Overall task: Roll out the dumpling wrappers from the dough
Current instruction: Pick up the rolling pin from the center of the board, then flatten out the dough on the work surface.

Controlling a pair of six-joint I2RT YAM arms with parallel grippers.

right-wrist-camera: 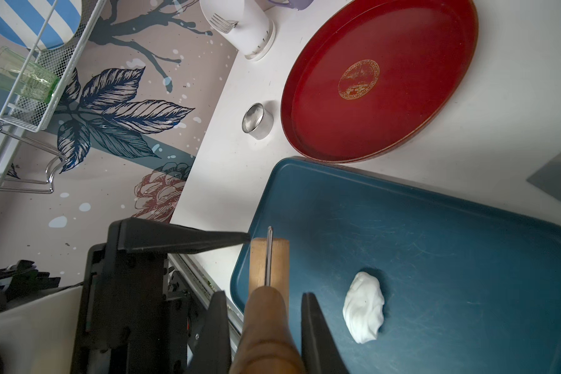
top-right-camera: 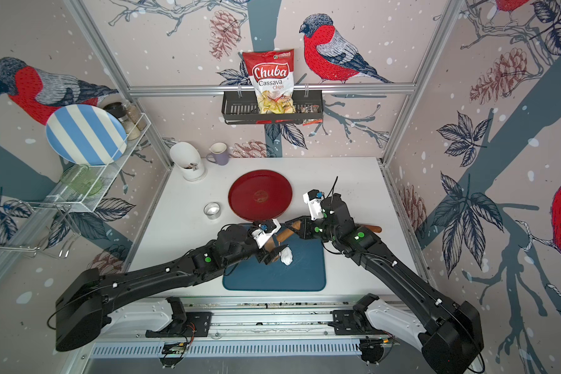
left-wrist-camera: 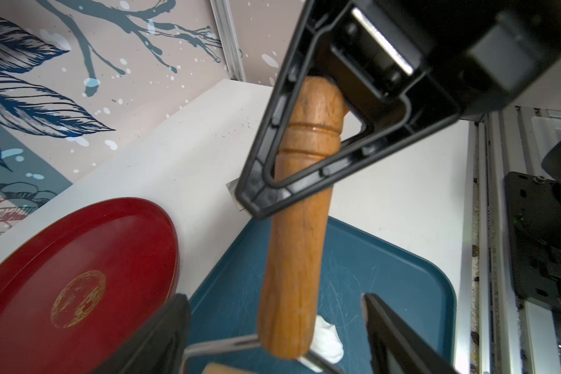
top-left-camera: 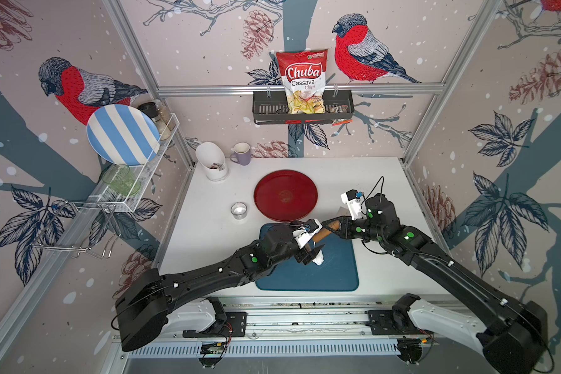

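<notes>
white tabletop (top-left-camera: 208,233) boxed in by bird-print wallpaper walls (top-left-camera: 208,48), teal rectangular tray (top-left-camera: 334,275) carrying white dough lump (right-wrist-camera: 365,307). right gripper (right-wrist-camera: 264,301) clamped on brown wooden roller handle (left-wrist-camera: 298,259), left gripper (left-wrist-camera: 272,298) spread wide.

Dough (right-wrist-camera: 365,307) on tray (right-wrist-camera: 467,252) — plate (right-wrist-camera: 402,107) behind.

Chip bag (top-left-camera: 303,81) (top-right-camera: 270,81), sitting in the black wall basket (top-left-camera: 266,110), is showing "Chuba" in white script on red in both top views. Beneath it "Cassava" is reading dark, "Chips" red. Green logo at the bag's top is blurring out, unreadable. Gold emblem (right-wrist-camera: 358,79) on the red tray (right-wrist-camera: 418,97) is giving no legible characters.
</notes>
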